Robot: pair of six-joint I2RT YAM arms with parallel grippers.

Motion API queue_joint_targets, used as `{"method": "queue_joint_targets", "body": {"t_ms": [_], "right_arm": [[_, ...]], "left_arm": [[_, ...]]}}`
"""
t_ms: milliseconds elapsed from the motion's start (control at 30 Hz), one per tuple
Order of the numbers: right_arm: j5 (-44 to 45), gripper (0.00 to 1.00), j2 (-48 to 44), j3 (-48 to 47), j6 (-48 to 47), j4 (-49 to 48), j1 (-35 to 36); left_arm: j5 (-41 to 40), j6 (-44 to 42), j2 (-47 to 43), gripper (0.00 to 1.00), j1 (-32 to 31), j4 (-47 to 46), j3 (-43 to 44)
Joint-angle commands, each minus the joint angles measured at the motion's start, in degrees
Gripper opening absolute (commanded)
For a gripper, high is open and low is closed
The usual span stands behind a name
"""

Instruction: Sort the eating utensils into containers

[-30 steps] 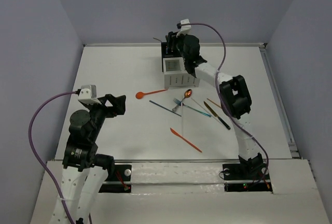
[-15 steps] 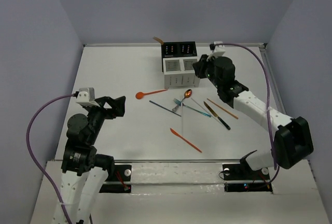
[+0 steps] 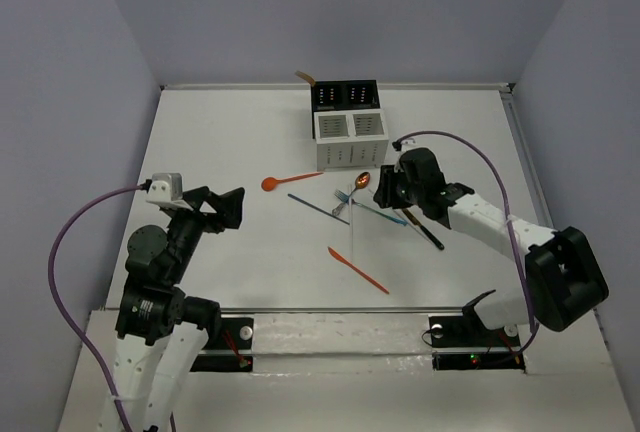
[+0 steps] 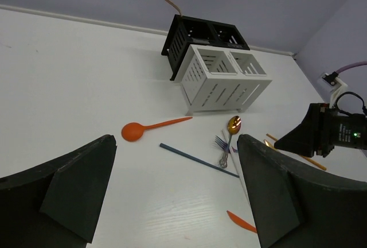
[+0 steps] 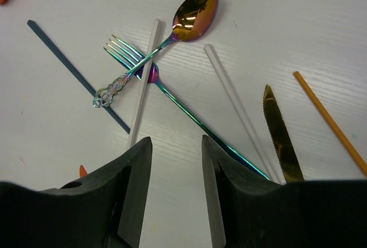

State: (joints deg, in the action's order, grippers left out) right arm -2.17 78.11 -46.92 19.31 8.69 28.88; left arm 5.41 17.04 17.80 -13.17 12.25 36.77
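Observation:
The containers are a joined block, two white holders (image 3: 347, 138) in front and two black ones (image 3: 345, 95) behind, with an orange handle (image 3: 303, 77) sticking out of the black part. Utensils lie loose in front: an orange spoon (image 3: 290, 180), a dark blue chopstick (image 3: 318, 204), an iridescent spoon (image 3: 361, 182), an orange knife (image 3: 357, 269) and a gold knife (image 3: 418, 224). My right gripper (image 3: 383, 192) is open and empty, low over the iridescent fork (image 5: 129, 53), spoon (image 5: 195, 12) and two white chopsticks (image 5: 143, 81). My left gripper (image 3: 225, 207) is open and empty, left of the utensils.
In the left wrist view the white holders (image 4: 223, 78), the orange spoon (image 4: 152, 127) and the right gripper (image 4: 318, 136) show ahead. An orange chopstick (image 5: 327, 119) lies right of the gold knife (image 5: 281, 139). Purple cables loop from both wrists. Walls bound the table.
My right arm has swung from above the containers down and forward to the utensil pile. My left arm has shifted only slightly.

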Motion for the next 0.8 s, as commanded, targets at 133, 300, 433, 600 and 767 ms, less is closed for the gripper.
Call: {"method": "queue_joint_targets", "body": {"t_ms": [133,300,433,600,767], "right_arm": [[5.8,0.51,9.9,-4.8,9.5,-10.0,1.1],[8.3,0.46,14.7,-8.2,12.9,-13.1,1.6],[8.6,0.39,17.8,-12.0,6.6,-10.2,5.0],[7.6,0.39,18.8,-14.8,-2.1,1.1,5.8],[7.9,0.45,19.4,-16.0,-8.0,6.4,5.8]], "left_arm": [[0.3,-0.3,-0.7,0.99,-1.0,-3.0,1.1],[0.1,-0.3,-0.7,0.99,-1.5,-2.8,1.1],[0.0,-0.3,-0.7,0.99,-1.5,-2.8,1.1],[0.0,-0.3,-0.6,0.99,-2.0,-2.8,1.2],[0.0,-0.4,-0.7,0.99,-2.0,-2.9,1.2]]}}
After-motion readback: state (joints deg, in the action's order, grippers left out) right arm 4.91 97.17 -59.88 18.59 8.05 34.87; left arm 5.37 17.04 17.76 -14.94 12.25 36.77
